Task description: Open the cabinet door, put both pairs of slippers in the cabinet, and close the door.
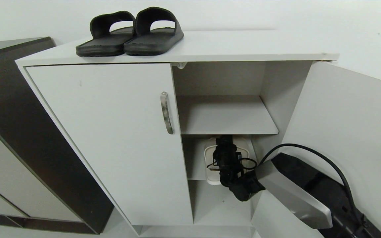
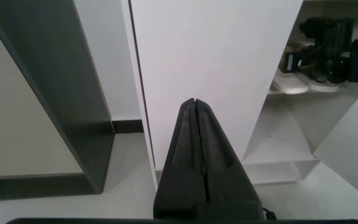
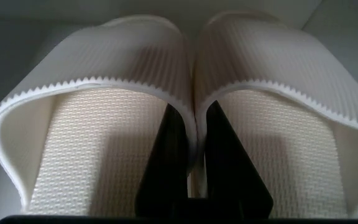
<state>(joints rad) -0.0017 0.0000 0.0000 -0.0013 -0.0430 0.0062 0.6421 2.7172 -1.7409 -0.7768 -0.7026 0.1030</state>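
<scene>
The white cabinet (image 1: 243, 44) has two flat, smooth doors. The left door (image 1: 111, 132) is closed flush and carries one curved metal handle (image 1: 166, 112) near its inner edge. The right door (image 1: 352, 125) is swung wide, which leaves the right half of the cabinet open from the front. That half shows three openings stacked one above another, and the upper shelf (image 1: 225, 114) is a plain bare board. One pair of black slippers (image 1: 131, 36), matte slides with broad straps, sits side by side on the cabinet top at its left end, with the heels close to the front edge. One pair of white slippers (image 3: 104, 143) lies on the shelf beneath the upper one, just inside the opening. Their straps are finely ribbed with a saw-toothed rim, and their footbeds are pebbled. The right gripper (image 3: 194, 124) reaches in under the upper shelf with one black finger inside each slipper, pinching the two adjoining strap walls together. The left gripper (image 2: 195, 106) hangs low in front of the closed left door, its two fingers pressed together on nothing. A dark-sided cabinet with pale doors stands just beside the white cabinet's left side, with a narrow strip of floor between them.
</scene>
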